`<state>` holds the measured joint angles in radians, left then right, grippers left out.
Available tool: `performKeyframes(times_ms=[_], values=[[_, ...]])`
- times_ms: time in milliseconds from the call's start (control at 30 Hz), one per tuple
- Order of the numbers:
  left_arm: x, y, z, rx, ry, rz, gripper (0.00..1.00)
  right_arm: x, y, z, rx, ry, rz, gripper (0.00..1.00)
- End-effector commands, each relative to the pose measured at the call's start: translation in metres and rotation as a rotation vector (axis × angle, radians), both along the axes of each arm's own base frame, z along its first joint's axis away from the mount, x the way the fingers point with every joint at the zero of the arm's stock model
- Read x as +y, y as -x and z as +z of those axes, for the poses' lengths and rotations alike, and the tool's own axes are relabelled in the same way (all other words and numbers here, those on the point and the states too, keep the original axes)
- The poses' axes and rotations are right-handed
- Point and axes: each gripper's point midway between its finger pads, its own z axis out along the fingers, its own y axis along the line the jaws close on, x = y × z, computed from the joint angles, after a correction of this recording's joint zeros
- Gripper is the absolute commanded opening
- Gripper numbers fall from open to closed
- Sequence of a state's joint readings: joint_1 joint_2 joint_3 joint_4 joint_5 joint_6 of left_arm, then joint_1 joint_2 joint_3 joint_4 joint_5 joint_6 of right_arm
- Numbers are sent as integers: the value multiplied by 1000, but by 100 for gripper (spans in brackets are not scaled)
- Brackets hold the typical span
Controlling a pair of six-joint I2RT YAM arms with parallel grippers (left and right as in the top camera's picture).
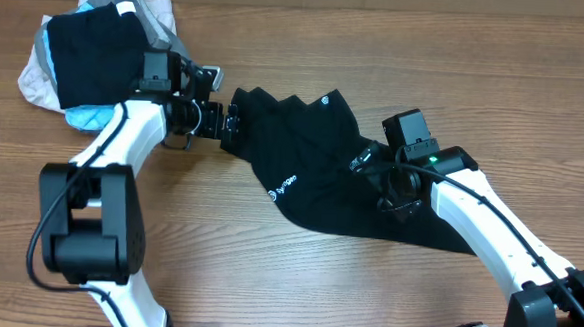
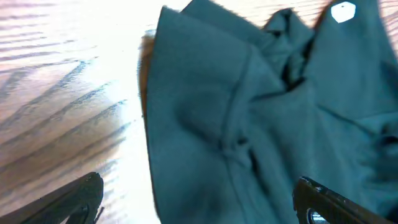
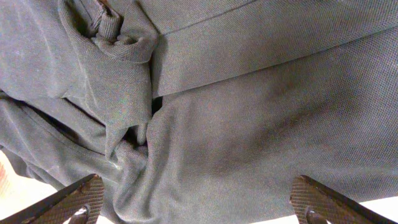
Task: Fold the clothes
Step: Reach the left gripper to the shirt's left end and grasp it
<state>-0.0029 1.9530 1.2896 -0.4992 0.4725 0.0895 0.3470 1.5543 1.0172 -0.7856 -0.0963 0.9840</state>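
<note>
Shirt (image 1: 312,170) is down on the table (image 1: 458,52), roughly mid-table. It runs diagonally from just right of the L arm toward the front-right, where the R arm covers part of it. Not folded: crumpled, with a zigzag of pleats along its back edge and a flatter panel toward the front. White lettering (image 1: 287,186) faces up near the shirt's front-left edge, and there's a tiny round logo (image 1: 326,98) up by the back edge.

L gripper (image 1: 226,123) sits right at the shirt's left end, jaws wide apart, nothing pinched. Wrist cam has one fingertip (image 2: 74,199) over bare wood and the other over cloth, so the shirt's left hem lies between them. Can't tell if either tip touches the fabric.

R gripper (image 1: 367,162) is over the shirt's right half, jaws also spread wide, not clamped on anything. Its wrist cam is filled w/ dark knit: a bunched, twisted fold upper left and smoother cloth on the right. Both fingertips (image 3: 74,199) show low in the corners, w/ fabric spanning the gap. Contact is unclear.

Pile of other garments (image 1: 87,53) (black on top, grey and light blue under) is at the back-left corner, just behind the L arm and apart from the shirt.
</note>
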Motion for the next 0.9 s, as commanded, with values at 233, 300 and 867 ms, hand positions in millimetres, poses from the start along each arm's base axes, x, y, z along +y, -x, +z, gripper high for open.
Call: performKeyframes(times_ms=[233,300,867], values=[[-3,-16,-29,-10,-5,-12,100,-1,-2,-1,-7,5,-6,100],[-6,-17,-33,-12,-6,-19,100,0,-3,-1,-12,3,-6,100],[-36,1,-67,100,68,-64,16,-1,-5,-1,-19,9,-8,100]])
